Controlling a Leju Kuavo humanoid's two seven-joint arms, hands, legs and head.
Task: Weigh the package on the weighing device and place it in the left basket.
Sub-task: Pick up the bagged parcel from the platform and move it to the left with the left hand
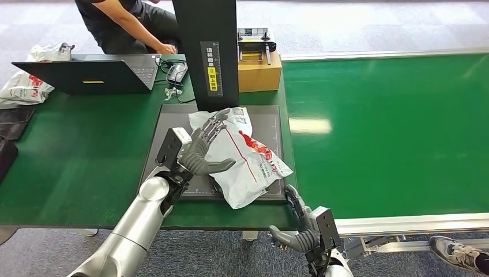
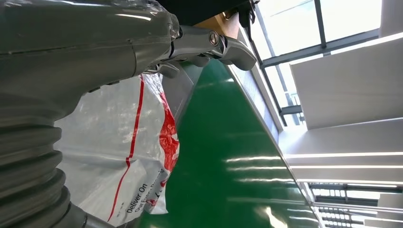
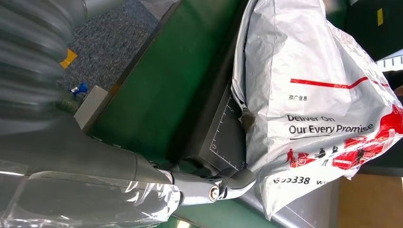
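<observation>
Head view, my left hand (image 1: pixel 203 151) lay fingers spread on the package (image 1: pixel 245 156) atop the scale (image 1: pixel 173 124), right hand (image 1: pixel 300 228) open, empty, laptop (image 1: pixel 95 75), box (image 1: pixel 259 72), black post (image 1: pixel 207 52) behind.

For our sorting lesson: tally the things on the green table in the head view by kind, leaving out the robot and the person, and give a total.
White plastic courier packages: 2, one on the dark weighing platform, one at the far left
Dark weighing platform: 1
Black open laptop: 1
Brown cardboard box: 1
Adapter with cables: 1
Dark items at the far left: 2
Total: 8
</observation>
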